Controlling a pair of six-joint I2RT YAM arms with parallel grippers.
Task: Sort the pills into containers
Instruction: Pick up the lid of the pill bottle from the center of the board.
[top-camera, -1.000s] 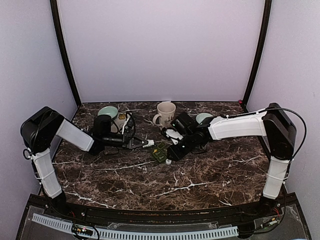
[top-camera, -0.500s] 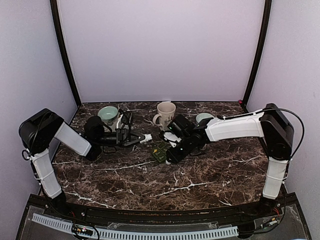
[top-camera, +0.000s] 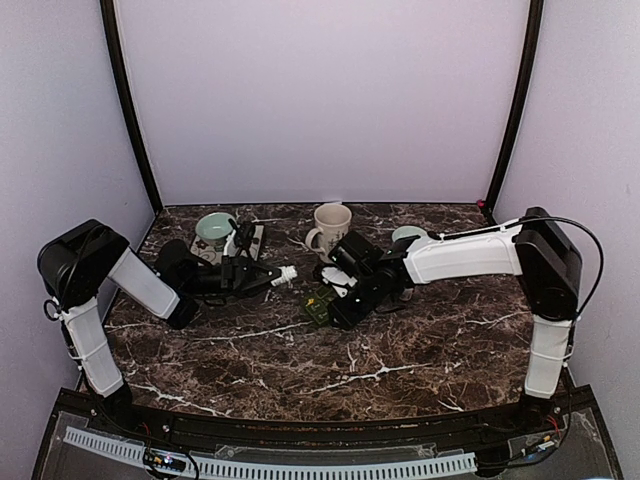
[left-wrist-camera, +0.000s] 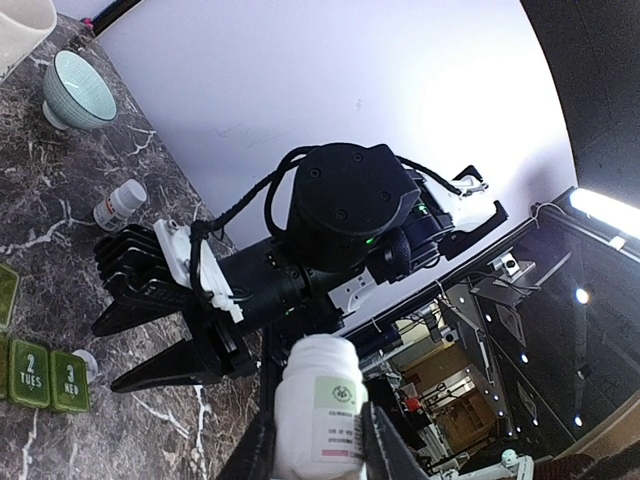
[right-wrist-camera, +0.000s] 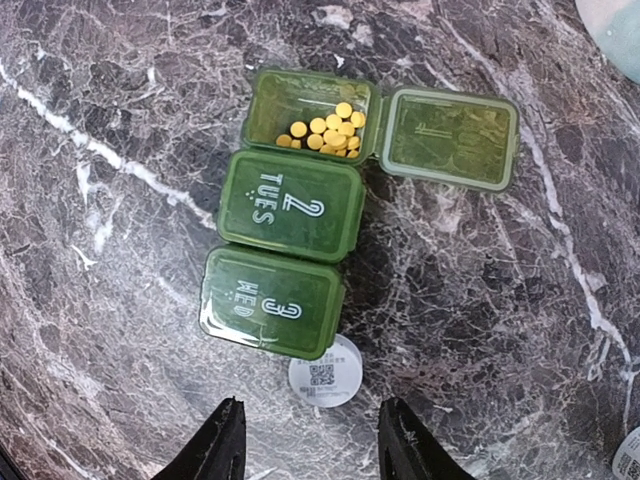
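Since the earlier frames, the left gripper (top-camera: 272, 274) had drawn back toward the left of the top view, its jaws closed on a white pill bottle (left-wrist-camera: 320, 400). The right gripper (right-wrist-camera: 310, 445) had stayed roughly in place. Its jaws stood apart and held nothing, above a white cap (right-wrist-camera: 326, 376) at the bottom of its wrist view. Just above the cap lay the green pill organizer (right-wrist-camera: 288, 212), its top compartment open with yellow pills (right-wrist-camera: 325, 128) inside.

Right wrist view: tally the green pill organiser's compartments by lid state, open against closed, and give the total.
Open compartment, yellow pills inside: 1
Closed compartments, TUES and WED: 2
Total: 3
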